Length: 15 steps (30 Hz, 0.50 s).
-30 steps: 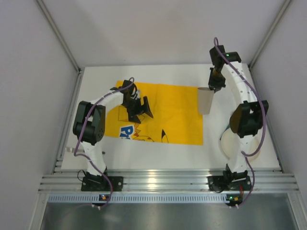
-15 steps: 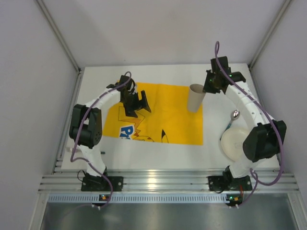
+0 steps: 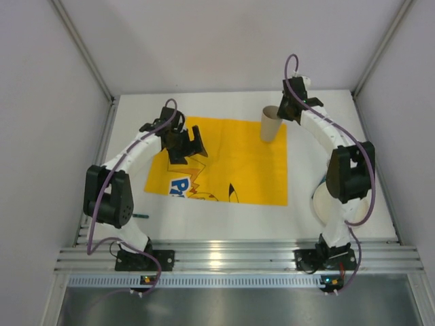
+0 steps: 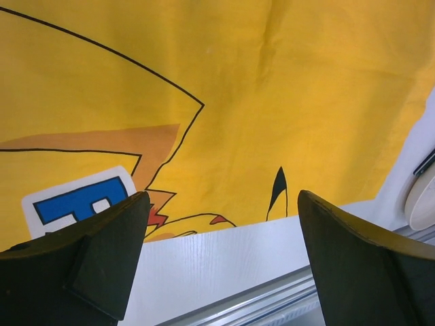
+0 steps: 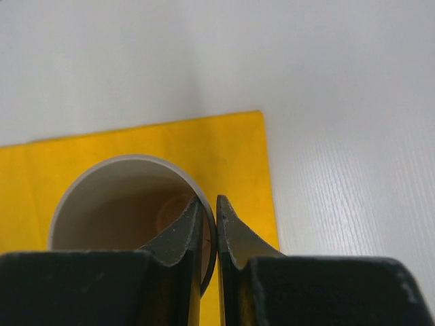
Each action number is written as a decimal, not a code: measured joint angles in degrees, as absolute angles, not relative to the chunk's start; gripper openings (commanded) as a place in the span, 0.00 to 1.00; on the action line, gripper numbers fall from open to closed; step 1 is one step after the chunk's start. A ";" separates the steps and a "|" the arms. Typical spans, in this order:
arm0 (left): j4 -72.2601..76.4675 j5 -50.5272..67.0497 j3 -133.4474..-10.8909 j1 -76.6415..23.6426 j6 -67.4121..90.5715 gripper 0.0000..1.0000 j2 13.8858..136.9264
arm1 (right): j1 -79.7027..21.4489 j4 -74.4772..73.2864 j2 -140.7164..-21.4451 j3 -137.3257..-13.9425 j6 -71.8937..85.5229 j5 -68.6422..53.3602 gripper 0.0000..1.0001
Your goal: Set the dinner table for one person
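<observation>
The white dinner table point(image 3: 340, 146) carries a yellow cloth mat point(image 3: 238, 163) with a blue-black print. My right gripper point(image 3: 280, 114) is shut on the rim of a tan cup point(image 3: 271, 124), one finger inside and one outside, over the mat's far right corner. In the right wrist view the cup point(image 5: 115, 204) sits left of the pinching gripper point(image 5: 210, 204). My left gripper point(image 3: 194, 144) is open and empty above the mat's left part; its view shows the gripper point(image 4: 224, 224) over the mat point(image 4: 272, 88) and bare table point(image 4: 224, 265).
A white plate point(image 3: 323, 204) lies at the near right, mostly hidden behind the right arm; its edge shows in the left wrist view point(image 4: 423, 200). A small dark green item point(image 3: 141, 215) lies near the left arm's base. An aluminium rail point(image 3: 224, 255) borders the near edge.
My right gripper carried the cup left and farther back, to the mat's far right corner. My left gripper moved slightly back and left, still open.
</observation>
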<state>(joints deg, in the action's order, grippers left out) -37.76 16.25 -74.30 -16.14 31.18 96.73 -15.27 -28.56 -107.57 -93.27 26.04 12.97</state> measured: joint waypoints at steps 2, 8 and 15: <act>-37.74 15.49 -73.78 -16.14 31.33 0.95 95.94 | -15.64 -28.03 -110.72 -95.92 26.00 15.35 0.00; -37.95 13.02 -73.25 -16.14 31.33 0.95 94.32 | -17.21 -26.76 -114.89 -97.14 24.95 20.91 0.00; -38.20 11.64 -73.25 -15.99 31.31 0.95 94.06 | -17.58 -23.57 -114.41 -95.13 23.99 21.98 0.21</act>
<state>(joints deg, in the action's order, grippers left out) -38.20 11.64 -73.25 -15.99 31.31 94.06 -17.58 -23.57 -114.41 -95.13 23.99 21.98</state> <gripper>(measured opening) 0.952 0.098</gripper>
